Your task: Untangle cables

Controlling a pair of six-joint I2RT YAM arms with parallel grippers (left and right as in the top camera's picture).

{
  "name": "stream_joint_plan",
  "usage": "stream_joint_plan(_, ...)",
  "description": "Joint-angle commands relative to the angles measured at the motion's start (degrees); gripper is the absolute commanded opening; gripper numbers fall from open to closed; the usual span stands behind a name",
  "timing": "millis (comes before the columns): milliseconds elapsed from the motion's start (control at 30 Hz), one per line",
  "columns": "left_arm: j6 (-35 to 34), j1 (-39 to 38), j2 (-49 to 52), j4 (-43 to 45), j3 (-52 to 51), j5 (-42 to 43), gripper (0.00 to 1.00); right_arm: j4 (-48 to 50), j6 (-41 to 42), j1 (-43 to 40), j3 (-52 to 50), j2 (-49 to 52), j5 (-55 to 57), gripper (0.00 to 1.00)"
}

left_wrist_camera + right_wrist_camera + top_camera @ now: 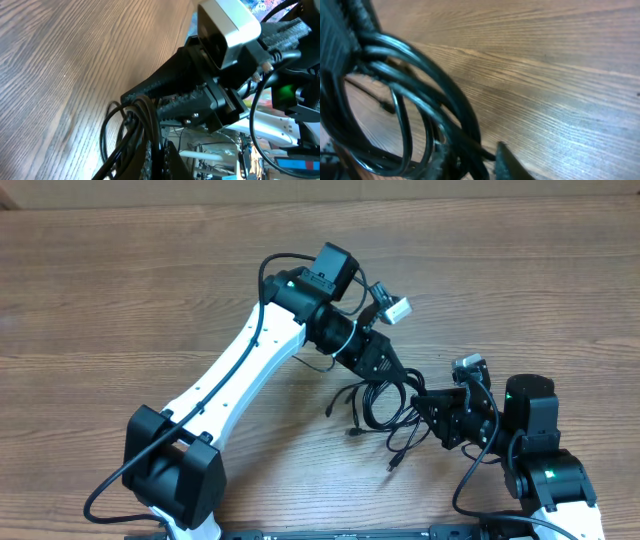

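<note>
Presently: cables (378, 408), one tangled bundle, strands too interlaced to count, over centre-right of the tabletop (150, 300), loose ends hanging above it. Pincers, two: left pincer (385, 380) clamped together on the bundle's upper loops; right pincer (428, 408) at its right edge, grip not discernible. Hazard, judged: both sit close on one knot, so pulling apart may cinch it tighter or slip strands free.

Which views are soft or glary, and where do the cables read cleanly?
Overhead: even light, sharp, cables clear against the table, only faint shadows. Left wrist: wood grain crisp, the cables up close slightly soft, background at top right bright and busy. Right wrist: cables fill the left, badly out of focus with glare streaks along them; the wood behind is sharper.
</note>
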Motion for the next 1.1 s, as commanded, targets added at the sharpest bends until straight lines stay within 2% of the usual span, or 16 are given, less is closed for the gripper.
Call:
stream_joint_plan(0, 1.11, -0.20, -0.98, 0.07, 0.81, 2.16, 0.04, 0.39, -0.24, 0.26, 1.25, -0.24, 0.48, 0.14)
stream_joint_plan(100, 1.14, -0.20, -0.98, 0.15, 0.81, 2.03, 0.04, 0.39, -0.26, 0.26, 1.25, -0.24, 0.48, 0.07)
stream_joint_plan(400, 0.55, 0.00, -0.98, 0.72, 0.81, -2.38, 0.04, 0.37, -0.24, 0.26, 1.25, -0.24, 0.48, 0.04)
stream_joint_plan(567, -12.98, 0.33, -0.98, 2.75, 0.81, -17.05, 0.04, 0.37, -0.20, 0.26, 1.25, -0.24, 0.48, 0.04)
stream_joint_plan(700, -20.39, 0.76, -0.98, 2.69, 0.81, -25.44, 0.04, 0.39, 0.11, 0.26, 1.25, -0.24, 0.48, 0.04)
stream_joint_plan(833, -23.41, 0.87, -0.98, 2.60, 0.81, -29.77, 0.04, 0.74, 0.55, 0.26, 1.25, -0.24, 0.48, 0.04)
stream_joint_plan(1067, -24.00, 0.87, -0.98, 0.13, 0.81, -33.75, 0.04, 3.43, 6.75, 0.26, 1.25, -0.24, 0.48, 0.04)
